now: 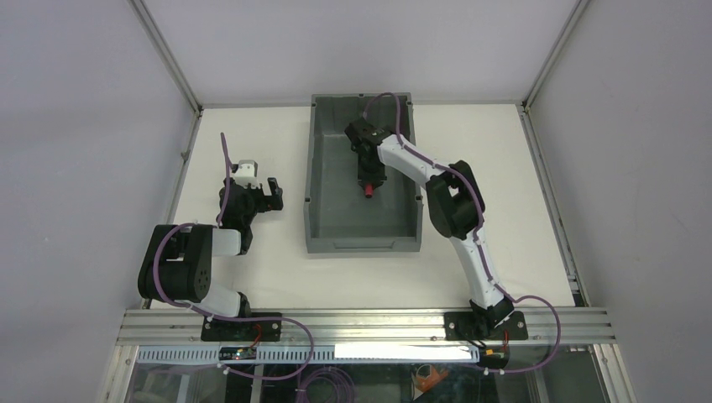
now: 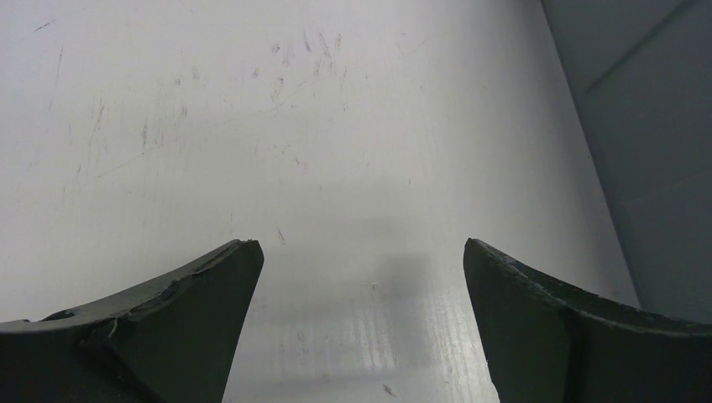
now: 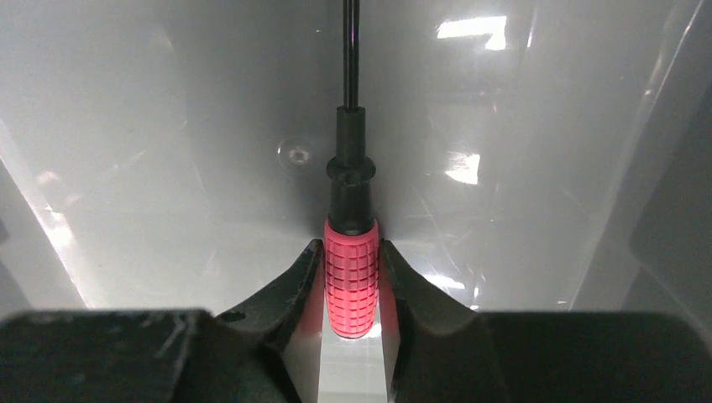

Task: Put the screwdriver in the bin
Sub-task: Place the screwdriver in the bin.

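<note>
Looks like a robotics lab: a white table (image 1: 520, 168) walled in by plain grey panels (image 1: 84, 126), an aluminium rail (image 1: 361, 323) along the near edge with a left arm (image 1: 180, 269) and right arm (image 1: 453, 210) bolted on, purple cables (image 1: 223, 155) trailing.

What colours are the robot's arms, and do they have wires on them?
The left arm and right arm are black and white, with chunky rounded black joints and white tubes between them. A thin purple cable loops along each one. The left gripper and right gripper are black, with two curved, slightly scuffed fingers.
</note>
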Action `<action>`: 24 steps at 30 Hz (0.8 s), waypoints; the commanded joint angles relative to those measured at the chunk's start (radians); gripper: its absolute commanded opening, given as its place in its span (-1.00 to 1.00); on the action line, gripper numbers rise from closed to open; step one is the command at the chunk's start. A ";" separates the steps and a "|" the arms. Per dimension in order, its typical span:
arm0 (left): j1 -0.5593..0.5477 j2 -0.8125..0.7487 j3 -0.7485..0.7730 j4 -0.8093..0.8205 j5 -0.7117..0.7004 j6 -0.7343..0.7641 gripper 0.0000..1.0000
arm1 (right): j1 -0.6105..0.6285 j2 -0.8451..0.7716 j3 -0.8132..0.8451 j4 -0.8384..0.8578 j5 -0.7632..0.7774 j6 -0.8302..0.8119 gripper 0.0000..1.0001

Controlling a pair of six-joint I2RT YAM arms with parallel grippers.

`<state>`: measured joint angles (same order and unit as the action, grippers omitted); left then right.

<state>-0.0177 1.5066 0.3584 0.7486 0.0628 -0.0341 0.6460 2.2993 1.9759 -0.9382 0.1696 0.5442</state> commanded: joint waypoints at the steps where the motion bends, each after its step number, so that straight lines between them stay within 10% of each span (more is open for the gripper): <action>1: 0.007 0.000 0.014 0.075 0.024 0.011 0.98 | 0.001 0.013 0.044 0.029 -0.016 0.000 -0.53; 24: 0.007 0.000 0.014 0.075 0.025 0.011 0.98 | -0.007 -0.084 0.046 0.015 -0.048 -0.004 0.31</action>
<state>-0.0177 1.5066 0.3584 0.7486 0.0628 -0.0341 0.6445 2.3119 1.9823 -0.9287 0.1253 0.5426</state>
